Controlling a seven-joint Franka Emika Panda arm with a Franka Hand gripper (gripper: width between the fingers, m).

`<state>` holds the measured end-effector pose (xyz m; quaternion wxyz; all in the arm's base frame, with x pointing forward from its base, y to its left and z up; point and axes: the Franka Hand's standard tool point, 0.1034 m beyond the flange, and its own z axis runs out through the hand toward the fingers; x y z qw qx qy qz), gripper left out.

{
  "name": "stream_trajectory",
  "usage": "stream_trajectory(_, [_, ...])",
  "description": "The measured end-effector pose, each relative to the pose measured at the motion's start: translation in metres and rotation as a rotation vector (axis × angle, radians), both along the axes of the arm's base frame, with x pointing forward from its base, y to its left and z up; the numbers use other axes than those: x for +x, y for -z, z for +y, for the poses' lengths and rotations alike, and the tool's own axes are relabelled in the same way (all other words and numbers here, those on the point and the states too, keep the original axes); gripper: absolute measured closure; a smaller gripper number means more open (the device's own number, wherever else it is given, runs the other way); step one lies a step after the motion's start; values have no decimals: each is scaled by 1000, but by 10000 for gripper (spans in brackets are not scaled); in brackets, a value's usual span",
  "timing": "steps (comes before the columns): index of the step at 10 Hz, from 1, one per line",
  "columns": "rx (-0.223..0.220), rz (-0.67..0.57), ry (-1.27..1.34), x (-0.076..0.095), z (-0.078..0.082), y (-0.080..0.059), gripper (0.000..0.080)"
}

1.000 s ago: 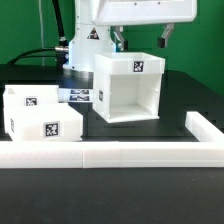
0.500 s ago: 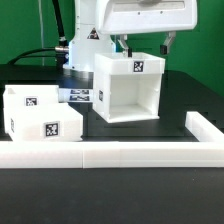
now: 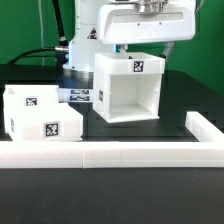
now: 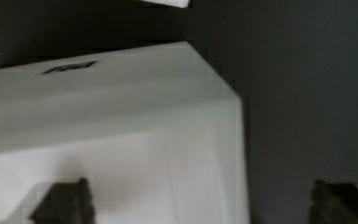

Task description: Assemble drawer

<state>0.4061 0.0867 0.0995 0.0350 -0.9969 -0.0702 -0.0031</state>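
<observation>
The drawer housing [image 3: 128,88] stood on the table, open face toward the camera, probably so a tray could slide in later. The 2 trays [image 3: 45,127] waited at the exterior view's left, behind the rail [image 3: 100,157]. The gripper [image 3: 145,44] hung over the housing's rear top, seemingly lining up a grasp. Both views showed its fingers [image 4: 60,203] spread apart and holding nothing

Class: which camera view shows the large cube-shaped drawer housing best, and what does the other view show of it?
The exterior view: nearly the whole housing shows there, with its open front and its marker. The wrist view gives only a close, blurred stretch of its white surface, plus the dark fingers of the open tool.
</observation>
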Motion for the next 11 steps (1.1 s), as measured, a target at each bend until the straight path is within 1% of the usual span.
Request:
stream_trajectory(2, [0,-1,1,0,0,0,519])
stream_trajectory(3, [0,-1,1,0,0,0,653])
stream_trajectory(4, [0,0,1,0,0,0,653])
stream_trajectory(5, [0,-2,0,1,0,0,762])
stream_trajectory(11, [0,-3,1,1,0,0,762])
